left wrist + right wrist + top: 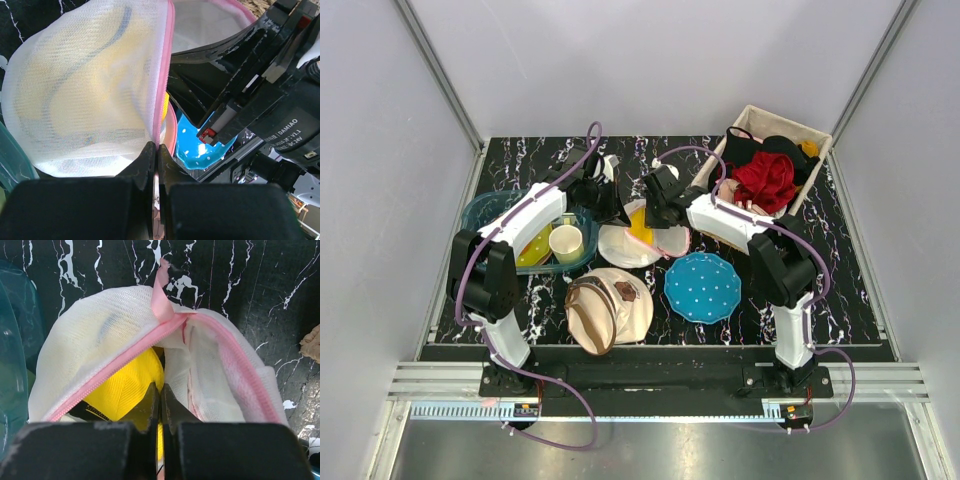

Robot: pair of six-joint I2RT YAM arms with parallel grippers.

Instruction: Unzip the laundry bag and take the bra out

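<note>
The laundry bag (620,243) is a white mesh pouch with a pink zipper rim, lying mid-table between both arms. Its zipper stands open in the right wrist view (100,335), and the yellow bra (125,385) shows in the opening. My right gripper (160,390) is shut on the yellow bra fabric at the mouth of the bag. My left gripper (158,150) is shut on the bag's pink rim, with the mesh (85,90) lifted in front of it. In the top view the left gripper (617,208) and right gripper (650,215) meet over the bag.
A teal container (495,215) and a cream cup (566,243) sit to the left. A beige sun hat (610,305) with a brown strap lies near the front. A blue dotted plate (702,287) lies front right. A basket (810,128) of clothes stands at the back right.
</note>
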